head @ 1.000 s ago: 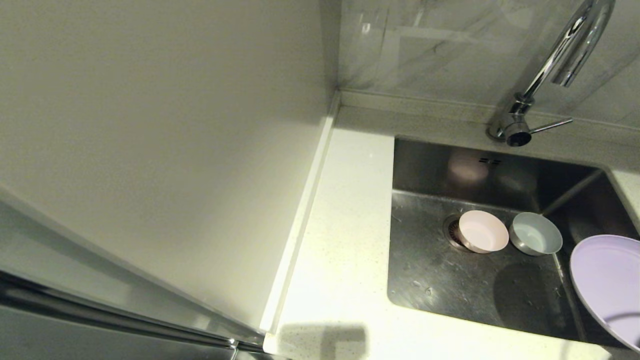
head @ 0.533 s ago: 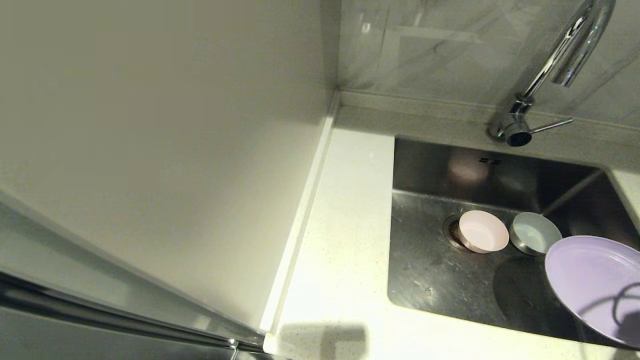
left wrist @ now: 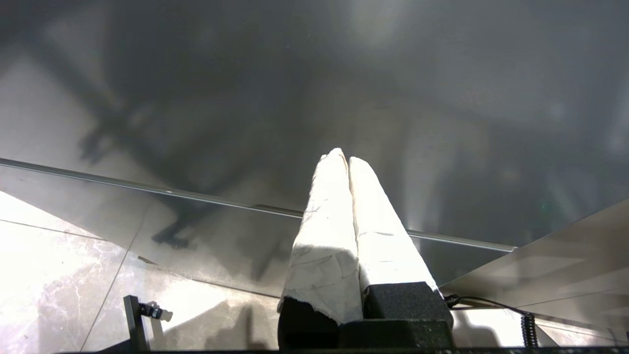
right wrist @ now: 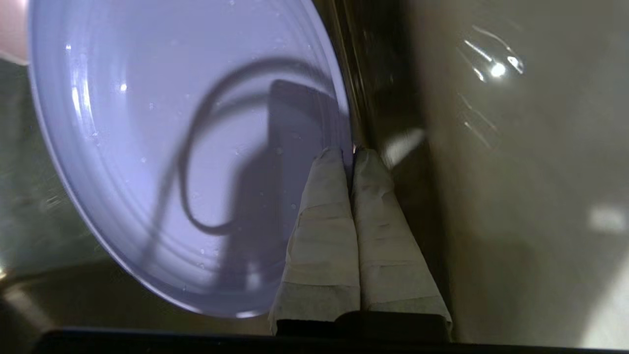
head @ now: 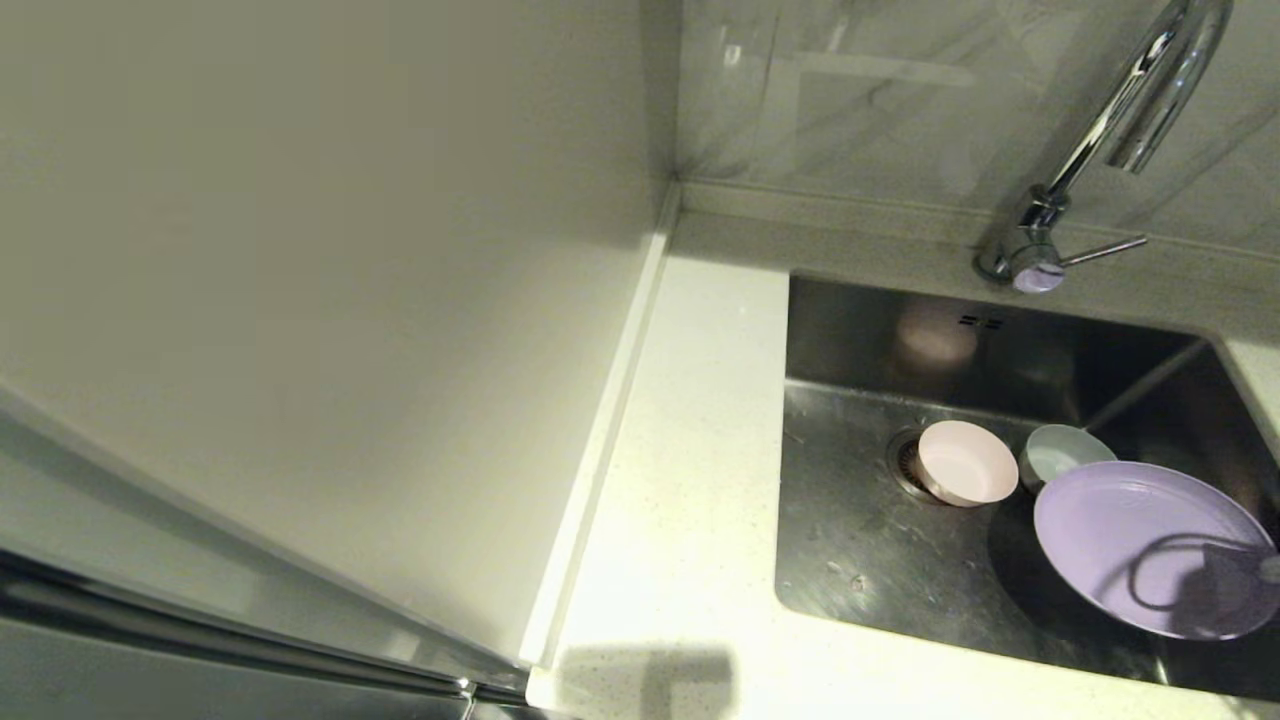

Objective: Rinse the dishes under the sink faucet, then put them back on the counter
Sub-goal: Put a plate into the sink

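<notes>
In the steel sink (head: 860, 560) at lower right, a pink bowl (head: 965, 462) sits by the drain, a blue-grey bowl (head: 1055, 452) beside it, partly covered by the tilted lilac plate (head: 1130, 530), beneath the chrome faucet (head: 1110, 130) at upper right.

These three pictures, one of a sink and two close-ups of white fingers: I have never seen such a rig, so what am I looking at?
A two-armed robot at a kitchen sink. The wide picture comes from its head camera; the close-ups come from cameras on each wrist. The right gripper is shut on the rim of the lilac plate, holding it over the basin. A pink bowl and a blue-grey bowl sit inside, below the faucet. The left gripper is shut, empty, parked away from the counter.
</notes>
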Robot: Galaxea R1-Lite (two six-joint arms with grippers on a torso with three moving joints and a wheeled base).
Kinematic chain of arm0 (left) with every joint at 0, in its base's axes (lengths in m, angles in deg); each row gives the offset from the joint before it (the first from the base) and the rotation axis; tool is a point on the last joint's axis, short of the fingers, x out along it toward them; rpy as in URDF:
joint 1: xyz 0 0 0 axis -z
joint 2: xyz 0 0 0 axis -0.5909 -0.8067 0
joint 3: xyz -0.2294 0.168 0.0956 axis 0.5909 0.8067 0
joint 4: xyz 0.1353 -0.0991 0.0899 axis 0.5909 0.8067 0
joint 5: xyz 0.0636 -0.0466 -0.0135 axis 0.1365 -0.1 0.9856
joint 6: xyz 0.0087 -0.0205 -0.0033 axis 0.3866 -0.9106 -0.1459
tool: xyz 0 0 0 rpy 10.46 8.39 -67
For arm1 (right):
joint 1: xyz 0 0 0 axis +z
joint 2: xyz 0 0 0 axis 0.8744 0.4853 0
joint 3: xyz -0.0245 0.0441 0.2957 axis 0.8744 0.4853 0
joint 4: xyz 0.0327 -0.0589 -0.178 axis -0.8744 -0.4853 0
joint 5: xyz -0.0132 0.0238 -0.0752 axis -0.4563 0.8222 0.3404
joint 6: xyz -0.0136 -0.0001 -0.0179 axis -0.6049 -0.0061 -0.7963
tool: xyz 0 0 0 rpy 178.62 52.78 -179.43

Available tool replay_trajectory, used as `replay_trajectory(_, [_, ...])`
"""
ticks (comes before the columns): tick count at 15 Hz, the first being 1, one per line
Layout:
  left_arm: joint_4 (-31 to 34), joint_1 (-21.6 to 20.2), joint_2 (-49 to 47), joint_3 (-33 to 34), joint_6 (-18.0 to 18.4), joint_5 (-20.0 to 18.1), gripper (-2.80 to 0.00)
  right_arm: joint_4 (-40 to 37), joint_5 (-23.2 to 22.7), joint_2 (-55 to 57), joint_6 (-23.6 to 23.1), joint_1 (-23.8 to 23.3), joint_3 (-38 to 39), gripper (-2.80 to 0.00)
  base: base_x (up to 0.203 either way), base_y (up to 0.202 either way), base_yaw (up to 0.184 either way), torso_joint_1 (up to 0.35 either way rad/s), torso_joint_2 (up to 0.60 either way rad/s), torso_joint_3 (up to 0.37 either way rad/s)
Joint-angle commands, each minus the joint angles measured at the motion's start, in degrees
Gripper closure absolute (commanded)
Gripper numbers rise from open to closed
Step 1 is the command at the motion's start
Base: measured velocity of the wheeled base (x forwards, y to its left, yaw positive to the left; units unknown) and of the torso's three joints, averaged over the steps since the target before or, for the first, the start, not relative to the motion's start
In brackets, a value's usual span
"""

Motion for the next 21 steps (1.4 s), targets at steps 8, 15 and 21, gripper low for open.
replay_trajectory(8, [0.0,-0.1,0.0,0.2,0.0,0.0,0.00,6.7,7.5,6.5,-0.4,7.9,2.4,0.00,0.000,0.000,0.000,0.000,0.00,0.000])
replay_trajectory(15, [0.0,0.0,0.0,0.2,0.0,0.0,0.00,9.9,10.6,3.8,-0.3,11.0,3.7,0.00,0.000,0.000,0.000,0.000,0.00,0.000])
replay_trajectory(21, [0.0,0.0,0.0,0.2,0.0,0.0,0.00,6.3,12.0,-4.7,-0.2,11.0,4.0,0.00,0.000,0.000,0.000,0.006,0.00,-0.004])
